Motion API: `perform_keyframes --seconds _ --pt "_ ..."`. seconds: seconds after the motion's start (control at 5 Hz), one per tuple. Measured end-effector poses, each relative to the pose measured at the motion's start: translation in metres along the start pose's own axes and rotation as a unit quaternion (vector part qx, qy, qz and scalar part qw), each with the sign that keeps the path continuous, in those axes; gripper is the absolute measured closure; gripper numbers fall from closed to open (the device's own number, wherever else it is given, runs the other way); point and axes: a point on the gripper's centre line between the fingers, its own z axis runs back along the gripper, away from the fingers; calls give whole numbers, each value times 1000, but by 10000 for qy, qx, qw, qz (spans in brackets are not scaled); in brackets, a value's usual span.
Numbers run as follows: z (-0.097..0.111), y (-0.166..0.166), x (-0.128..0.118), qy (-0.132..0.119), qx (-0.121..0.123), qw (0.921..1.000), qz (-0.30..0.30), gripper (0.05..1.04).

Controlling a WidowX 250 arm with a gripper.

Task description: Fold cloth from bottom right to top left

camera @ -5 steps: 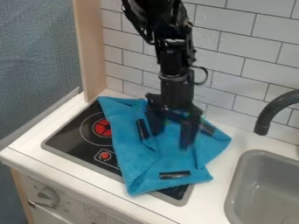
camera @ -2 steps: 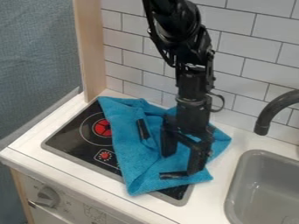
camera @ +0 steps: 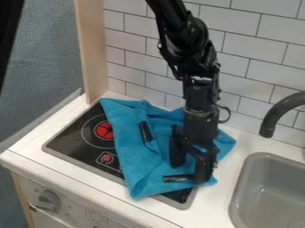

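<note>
Gripper: black, angular and hard-edged, the pincer [camera: 191, 165] hung over the cloth's 4 to 5 o'clock side, its two blocky fingers parted wide, with blue fabric visible between them. Whether either fingertip touched the cloth, I could not tell.
Wall: smooth pale rectangular tiles [camera: 262, 49] with thin dark joints rose from 11 to 2 o'clock, seen from the cloth's middle.
Drape: grey-blue fabric [camera: 44, 67] with a finely mottled look hung at 10 o'clock.
Counter: flat, smooth and white, the top [camera: 217, 202] ran around the cooktop.
Cooktop: glossy black, rounded at the corners and rimmed in grey [camera: 77, 161], it lay beneath the cloth and emerged toward 9 o'clock.
Cloth: soft, slightly nubbly blue fabric [camera: 131, 158] lay creased across the cooktop, layered along its lower edge; its pointed 3 o'clock corner reached over the counter.
Sink: a grey basin [camera: 241, 178] with rounded corners sat at 4 o'clock.
Post: pale, straight-edged wood [camera: 92, 53] stood at 11 o'clock.
Faucet: a smooth dark hook [camera: 278, 111] curved down at 2 o'clock.
Knob: round and grey [camera: 49, 200], at 8 o'clock.
Strips: two short dark pieces lay on the cloth, one [camera: 145, 131] toward 10 o'clock, another [camera: 175, 178] near 6.
</note>
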Motion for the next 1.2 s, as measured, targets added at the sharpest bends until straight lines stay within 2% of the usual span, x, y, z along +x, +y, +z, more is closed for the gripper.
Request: perform_keyframes --seconds 0.2,0.6,1.2 --pt "-2 -3 8 105 72 9997 -207 85" --pt "-2 -5 10 110 82 9987 -495 85" --pt "-4 -9 8 179 193 9977 -626 85"
